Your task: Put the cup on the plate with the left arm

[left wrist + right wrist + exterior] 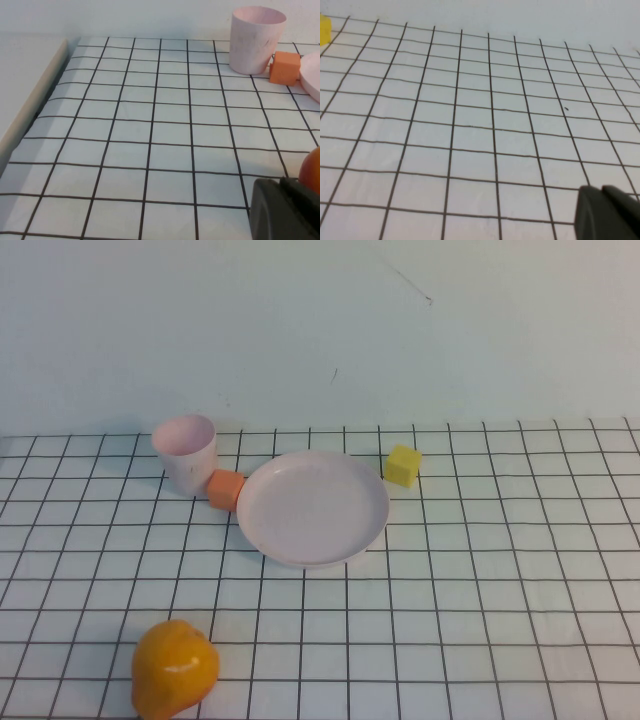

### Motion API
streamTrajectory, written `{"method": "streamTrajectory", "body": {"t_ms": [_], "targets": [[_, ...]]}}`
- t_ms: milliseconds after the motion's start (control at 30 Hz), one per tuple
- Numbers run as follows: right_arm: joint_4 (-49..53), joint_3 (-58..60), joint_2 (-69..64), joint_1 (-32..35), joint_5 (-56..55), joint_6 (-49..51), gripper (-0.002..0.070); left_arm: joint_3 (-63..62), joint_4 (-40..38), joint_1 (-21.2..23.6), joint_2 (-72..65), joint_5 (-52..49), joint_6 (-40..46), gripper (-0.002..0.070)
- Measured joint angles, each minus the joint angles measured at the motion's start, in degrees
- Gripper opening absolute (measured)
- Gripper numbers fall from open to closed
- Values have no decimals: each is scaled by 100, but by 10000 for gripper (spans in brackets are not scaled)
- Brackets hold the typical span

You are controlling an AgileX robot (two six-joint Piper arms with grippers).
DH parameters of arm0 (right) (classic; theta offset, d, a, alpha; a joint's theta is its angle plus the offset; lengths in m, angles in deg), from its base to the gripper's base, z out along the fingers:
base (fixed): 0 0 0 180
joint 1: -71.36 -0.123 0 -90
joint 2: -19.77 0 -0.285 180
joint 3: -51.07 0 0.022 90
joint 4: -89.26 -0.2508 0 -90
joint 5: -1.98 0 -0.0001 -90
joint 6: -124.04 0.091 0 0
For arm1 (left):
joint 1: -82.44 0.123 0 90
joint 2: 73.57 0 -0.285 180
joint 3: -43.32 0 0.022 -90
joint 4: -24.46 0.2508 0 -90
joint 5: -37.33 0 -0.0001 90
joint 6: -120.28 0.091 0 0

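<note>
Nearest the high camera, at the lower left of the frame, sits a glossy orange-yellow rounded fruit, pear-like in shape (174,668), on the white cloth ruled with a black grid (480,620). Neither arm appears in the high view. Only a dark corner of the left gripper (282,210) shows at the lower right of the left wrist view, and a like corner of the right gripper (607,212) at the lower right of the right wrist view; both sets of jaws are clenched, and neither holds anything visible.

At the upper left of centre in the high view stands the small pale pink handleless cup (185,451), upright, mouth up, apparently empty, well apart from the left gripper. Just beside its base lies a small orange cube (225,489), wedged between it and the round pale pink shallow plate (312,508) in mid-frame, whose rim the cube looks to touch. A small yellow cube (403,465) sits just beyond the plate's upper right rim.

Judging by its look, the cup is light, stiff plastic with smooth, somewhat slippery walls that taper toward the base, so a grasp low down could slide. A hold across the upper wall near the rim, or one finger inside and one outside the lip on the side away from the orange cube, seems safest. The task is not yet begun.
</note>
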Motion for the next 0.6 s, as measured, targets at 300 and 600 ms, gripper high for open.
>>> {"method": "streamTrajectory", "body": {"t_ms": [300, 600], "targets": [[0, 0, 0, 0, 0, 0, -2, 0, 0, 0, 0, 0, 0, -3], [0, 0, 0, 0, 0, 0, -2, 0, 51, 0, 0, 0, 41, -3]]}}
